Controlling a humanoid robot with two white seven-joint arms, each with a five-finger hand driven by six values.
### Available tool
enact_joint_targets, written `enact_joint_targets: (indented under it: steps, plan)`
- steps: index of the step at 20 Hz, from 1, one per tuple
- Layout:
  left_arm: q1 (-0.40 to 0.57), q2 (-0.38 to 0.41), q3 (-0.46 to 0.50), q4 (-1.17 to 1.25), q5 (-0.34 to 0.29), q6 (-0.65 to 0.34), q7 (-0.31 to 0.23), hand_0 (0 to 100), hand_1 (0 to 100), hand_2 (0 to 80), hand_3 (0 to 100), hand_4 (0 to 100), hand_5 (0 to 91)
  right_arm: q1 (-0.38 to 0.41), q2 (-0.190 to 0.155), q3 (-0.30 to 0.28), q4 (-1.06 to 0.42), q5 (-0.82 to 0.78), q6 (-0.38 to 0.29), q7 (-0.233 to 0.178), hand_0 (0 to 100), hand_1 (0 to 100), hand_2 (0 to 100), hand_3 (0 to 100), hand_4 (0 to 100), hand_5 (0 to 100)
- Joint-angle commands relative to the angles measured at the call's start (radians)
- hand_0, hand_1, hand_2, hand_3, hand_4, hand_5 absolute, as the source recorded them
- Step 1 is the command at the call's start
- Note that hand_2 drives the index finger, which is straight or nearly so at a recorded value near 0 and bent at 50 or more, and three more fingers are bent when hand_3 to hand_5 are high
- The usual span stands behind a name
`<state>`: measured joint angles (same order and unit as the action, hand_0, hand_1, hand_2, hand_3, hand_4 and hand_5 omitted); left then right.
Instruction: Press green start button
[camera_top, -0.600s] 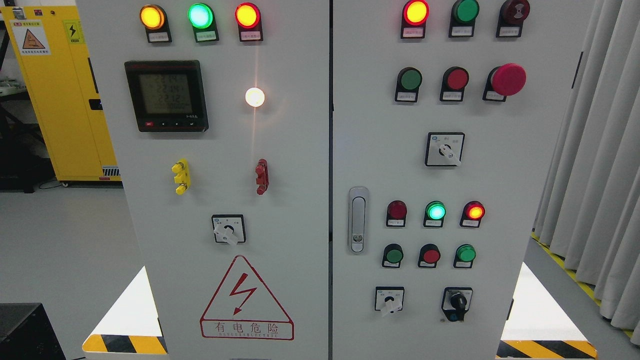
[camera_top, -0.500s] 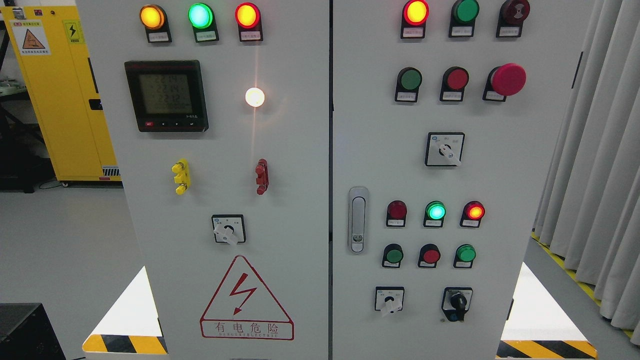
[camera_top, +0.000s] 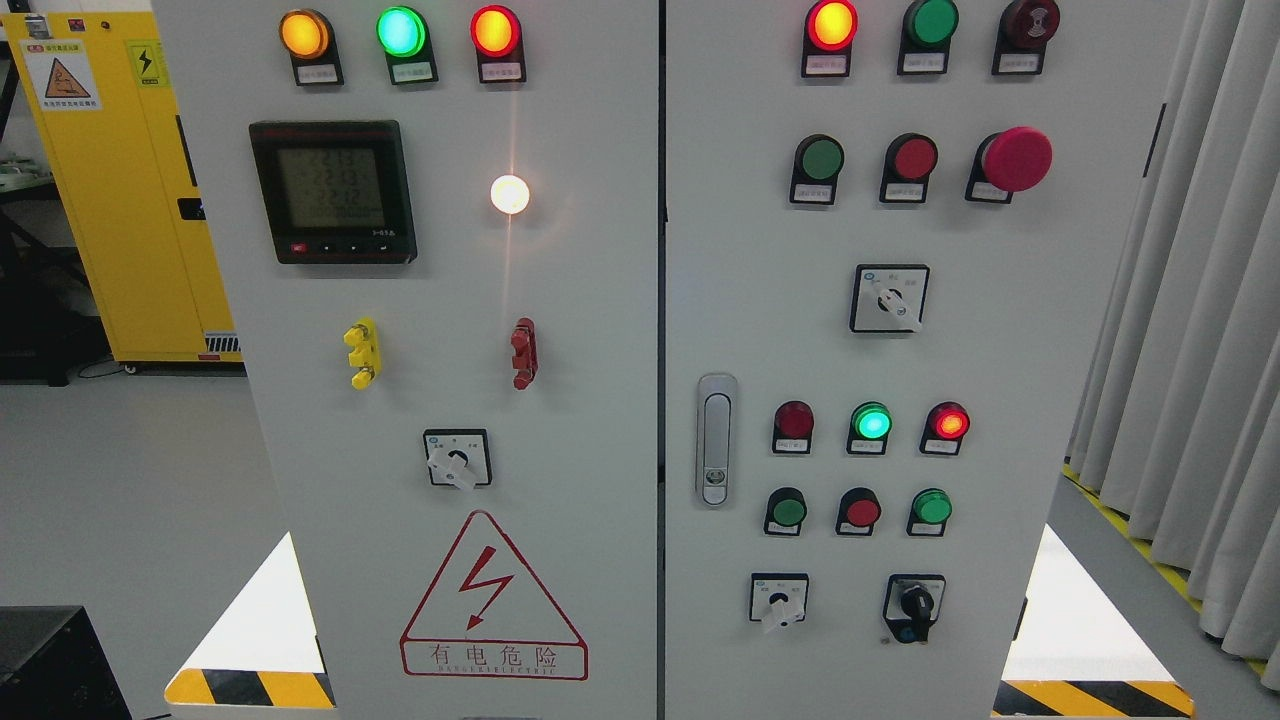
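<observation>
1. Head view: a grey control cabinet (camera_top: 560, 300) fills the frame, split by a dark seam into two doors. No robot hand or arm shows, so whether the fingers are spread, pressed together or pinching anything cannot be told.

2. Head view, the target: which of several green buttons is the start button cannot be read from the labels. The likeliest, as a judgement, is the upper green button (camera_top: 821, 158) on the right door, left of a red button (camera_top: 914, 158) and a large red mushroom stop (camera_top: 1016, 158), all above the door handle (camera_top: 715, 440).

3. Head view, the other candidates: right of the door handle and lower sit a second green button (camera_top: 788, 511) and a third green button (camera_top: 932, 507), with a small red button (camera_top: 861, 512) between them. Above that row a green lamp (camera_top: 872, 423) glows.

4. Doing the step well: the press is not yet begun. It calls for one extended fingertip brought squarely onto the centre of the chosen green cap, pushed straight in, keeping off the red neighbours, above all the mushroom stop.

5. Head view, surroundings: a yellow cabinet (camera_top: 110, 200) stands well left of the control cabinet; grey curtains (camera_top: 1200, 350) hang to its right.
</observation>
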<state>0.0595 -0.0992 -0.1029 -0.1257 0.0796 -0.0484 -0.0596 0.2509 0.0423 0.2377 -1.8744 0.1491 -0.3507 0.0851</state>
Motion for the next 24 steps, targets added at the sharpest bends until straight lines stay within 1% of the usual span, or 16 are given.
enact_joint_targets:
  steps: [1, 4, 6, 9, 10, 11, 12, 13, 14, 15, 17, 19, 20, 22, 23, 24]
  plan:
    - [0.0, -0.001, 0.0, 0.0, 0.0, 0.001, 0.001, 12, 56, 0.0, 0, 0, 0.0, -0.03, -0.004, -0.014, 0.021, 0.006, 0.001, -0.013, 56, 62, 0, 0, 0, 0]
    - [0.0, -0.001, 0.0, 0.0, -0.001, 0.001, 0.0, 12, 56, 0.0, 0, 0, 0.0, -0.07, -0.007, -0.056, 0.052, 0.052, 0.002, -0.011, 52, 62, 0, 1, 0, 0]
    - [0.0, -0.001, 0.0, 0.0, 0.0, 0.001, 0.0, 12, 56, 0.0, 0, 0, 0.0, -0.103, -0.007, -0.093, 0.083, 0.147, -0.001, -0.022, 49, 62, 0, 2, 0, 0]
    - [-0.001, 0.001, 0.0, 0.0, -0.001, 0.001, 0.0, 12, 56, 0.0, 0, 0, 0.0, -0.131, -0.007, -0.121, 0.084, 0.243, 0.001, -0.077, 44, 64, 0, 3, 0, 0]
    - [0.0, 0.001, -0.001, 0.0, 0.0, 0.001, 0.0, 12, 56, 0.0, 0, 0, 0.0, -0.14, -0.007, -0.126, 0.084, 0.277, 0.002, -0.099, 42, 67, 0, 6, 3, 2]
    - [-0.001, -0.001, -0.001, 0.0, 0.0, 0.001, 0.0, 12, 56, 0.0, 0, 0, 0.0, -0.154, -0.007, -0.142, 0.083, 0.324, 0.004, -0.122, 46, 70, 0, 13, 16, 10]
    - [-0.001, 0.001, 0.0, 0.0, 0.0, 0.001, 0.0, 12, 56, 0.0, 0, 0, 0.0, -0.166, -0.007, -0.161, 0.084, 0.381, 0.004, -0.139, 47, 71, 0, 14, 18, 12]
    - [0.0, 0.001, 0.0, 0.0, 0.0, 0.001, 0.001, 12, 56, 0.0, 0, 0, 0.0, -0.177, -0.007, -0.178, 0.084, 0.438, 0.002, -0.149, 47, 71, 0, 17, 23, 16]
    - [0.0, -0.001, 0.0, 0.0, -0.001, 0.001, 0.0, 12, 56, 0.0, 0, 0, 0.0, -0.194, -0.006, -0.19, 0.081, 0.492, 0.002, -0.157, 45, 74, 0, 33, 44, 32]
    - [0.0, 0.001, 0.0, 0.0, 0.0, 0.001, 0.0, 12, 56, 0.0, 0, 0, 0.0, -0.209, -0.004, -0.204, 0.078, 0.538, 0.002, -0.162, 47, 74, 0, 36, 49, 37]
    - [0.0, -0.001, 0.0, 0.0, 0.0, 0.001, 0.001, 12, 56, 0.0, 0, 0, 0.0, -0.231, -0.002, -0.213, 0.069, 0.616, 0.004, -0.162, 48, 79, 0, 62, 79, 75]
    - [0.0, 0.001, 0.0, 0.0, 0.0, 0.001, 0.0, 12, 56, 0.0, 0, 0, 0.0, -0.252, 0.001, -0.213, 0.063, 0.69, 0.006, -0.163, 49, 80, 0, 70, 83, 80]
    - [0.0, 0.001, 0.0, 0.0, 0.0, 0.001, 0.0, 12, 56, 0.0, 0, 0, 0.0, -0.266, 0.002, -0.215, 0.061, 0.722, 0.007, -0.165, 50, 83, 0, 79, 88, 87]
    - [0.0, 0.001, 0.0, 0.0, 0.0, 0.001, 0.0, 12, 56, 0.0, 0, 0, 0.0, -0.291, 0.004, -0.215, 0.055, 0.768, 0.007, -0.165, 50, 84, 0, 81, 89, 89]
    - [0.0, -0.001, -0.001, 0.0, 0.0, 0.001, 0.0, 12, 56, 0.0, 0, 0, 0.0, -0.297, 0.004, -0.215, 0.054, 0.791, 0.009, -0.165, 50, 84, 0, 85, 91, 93]
    - [0.0, -0.001, 0.0, 0.0, 0.0, 0.001, 0.0, 12, 56, 0.0, 0, 0, 0.0, -0.306, 0.004, -0.213, 0.055, 0.814, 0.009, -0.165, 50, 85, 0, 85, 91, 94]
